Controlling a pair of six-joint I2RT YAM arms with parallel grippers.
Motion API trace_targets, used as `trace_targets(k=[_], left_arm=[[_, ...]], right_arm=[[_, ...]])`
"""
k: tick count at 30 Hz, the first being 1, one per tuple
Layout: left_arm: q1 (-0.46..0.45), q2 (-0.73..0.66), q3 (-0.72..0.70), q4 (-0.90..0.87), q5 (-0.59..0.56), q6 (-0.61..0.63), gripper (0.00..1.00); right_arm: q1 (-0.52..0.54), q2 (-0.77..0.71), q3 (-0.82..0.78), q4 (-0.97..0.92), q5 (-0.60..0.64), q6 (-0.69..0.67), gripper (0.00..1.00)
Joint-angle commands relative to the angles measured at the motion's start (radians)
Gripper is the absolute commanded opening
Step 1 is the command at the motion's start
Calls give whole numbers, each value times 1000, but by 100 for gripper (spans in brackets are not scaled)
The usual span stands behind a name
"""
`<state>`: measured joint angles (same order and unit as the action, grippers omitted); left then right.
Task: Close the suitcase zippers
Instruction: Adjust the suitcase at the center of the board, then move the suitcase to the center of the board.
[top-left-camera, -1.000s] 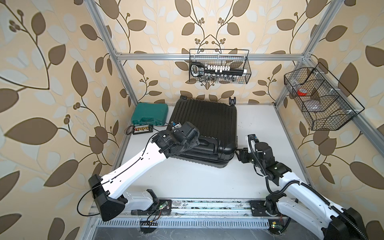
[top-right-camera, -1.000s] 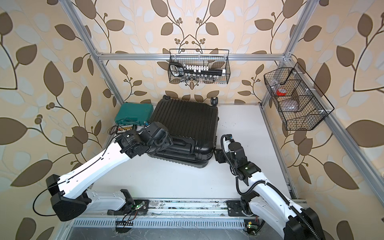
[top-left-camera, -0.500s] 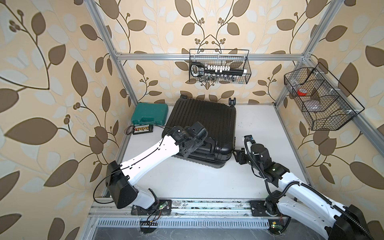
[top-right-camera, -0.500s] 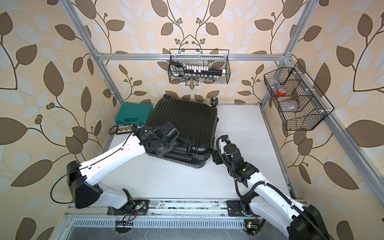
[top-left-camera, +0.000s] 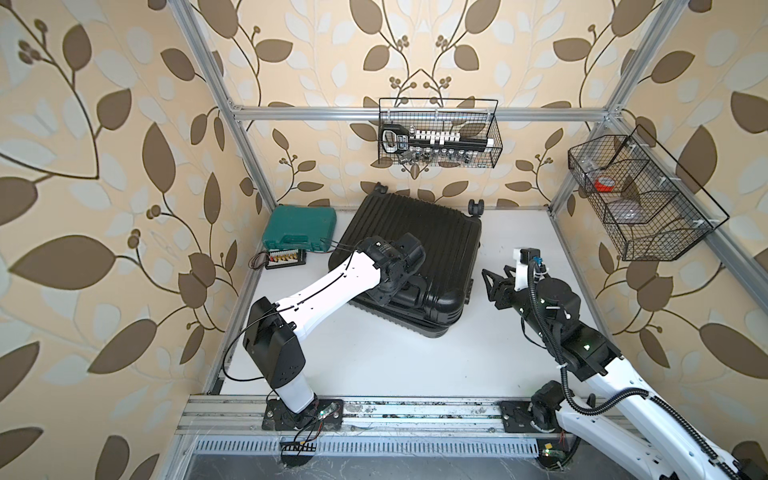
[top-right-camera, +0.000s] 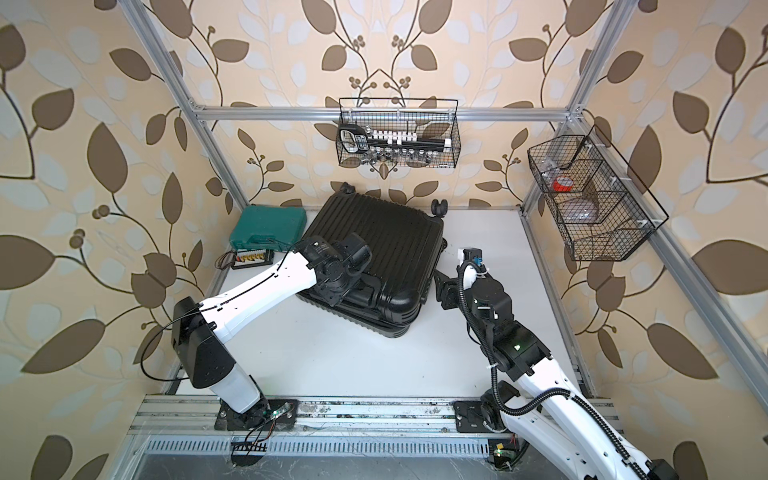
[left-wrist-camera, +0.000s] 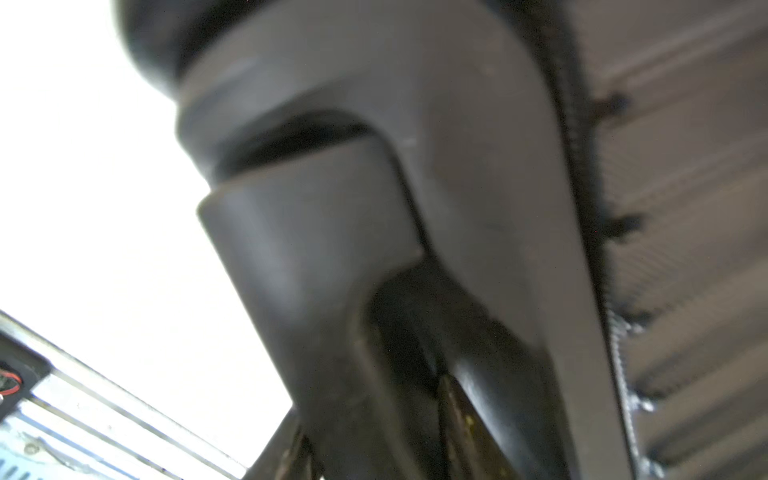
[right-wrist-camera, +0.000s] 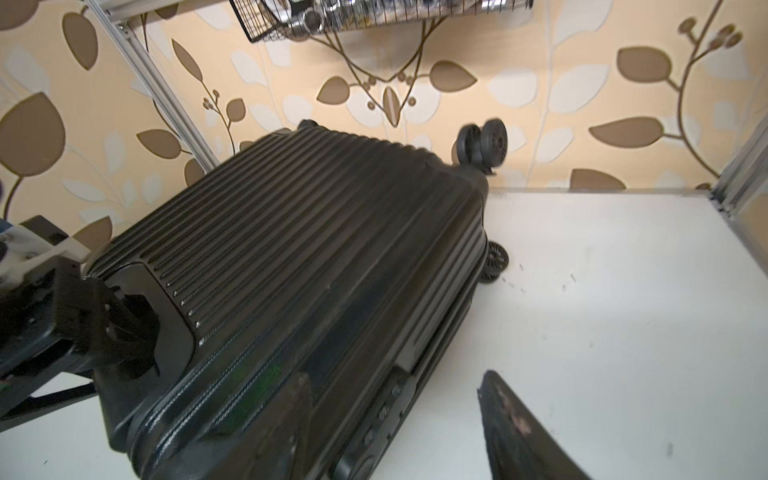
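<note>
The black ribbed suitcase (top-left-camera: 415, 232) (top-right-camera: 382, 237) (right-wrist-camera: 332, 232) lies flat and askew on the white table, both shell halves together. My left gripper (top-left-camera: 405, 291) (top-right-camera: 353, 291) (left-wrist-camera: 374, 436) is at its near end, shut on the suitcase's carry handle (left-wrist-camera: 316, 249), which fills the space between the fingers. The zippers' track (left-wrist-camera: 590, 199) runs along the seam beside that handle; I cannot make out the pulls. My right gripper (top-left-camera: 494, 274) (top-right-camera: 440, 282) (right-wrist-camera: 395, 376) hangs open just off the case's right side, touching nothing.
A green tool case (top-left-camera: 299, 228) and a small connector box (top-left-camera: 286, 258) sit at the back left, close to the suitcase. Wire baskets hang on the back wall (top-left-camera: 438, 139) and the right wall (top-left-camera: 640, 199). A metal rail (top-left-camera: 374, 411) borders the front.
The left jaws have closed onto the handle while the arm's elbow swung to the right. The suitcase has turned, its far end swinging slightly right. The right gripper has drawn slightly away from the case.
</note>
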<state>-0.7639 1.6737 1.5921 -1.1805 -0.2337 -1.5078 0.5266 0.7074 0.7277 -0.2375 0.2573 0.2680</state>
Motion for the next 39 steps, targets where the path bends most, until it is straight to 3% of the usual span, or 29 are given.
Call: trace_targets(k=[1, 3, 7, 10, 14, 19, 24, 27, 33, 39], left_arm=[[-37, 18, 60, -8, -56, 301, 34], [-36, 7, 62, 1, -124, 382, 32], [-18, -60, -18, 167, -184, 680, 31], [65, -120, -108, 333, -45, 869, 34], [193, -185, -210, 511, 236, 1078, 36], [239, -143, -147, 525, 289, 1257, 35], [293, -6, 25, 427, 314, 1358, 31], [294, 46, 96, 369, 335, 1387, 38], [296, 36, 55, 365, 330, 1388, 56], [300, 32, -2, 378, 358, 1376, 57]], right_arm=[[3, -2, 58, -89, 49, -53, 65], [3, 2, 80, -110, 47, -58, 65], [3, 0, 87, -127, 42, -56, 66], [3, 4, 83, -133, 41, -56, 66], [0, 12, 86, -144, 49, -59, 66], [-16, 32, 96, -157, 38, -67, 67], [-69, 72, 108, -166, -33, -72, 68], [-104, 99, 110, -169, -91, -74, 68], [-126, 148, 103, -154, -151, -76, 68], [-138, 183, 95, -139, -182, -71, 68]])
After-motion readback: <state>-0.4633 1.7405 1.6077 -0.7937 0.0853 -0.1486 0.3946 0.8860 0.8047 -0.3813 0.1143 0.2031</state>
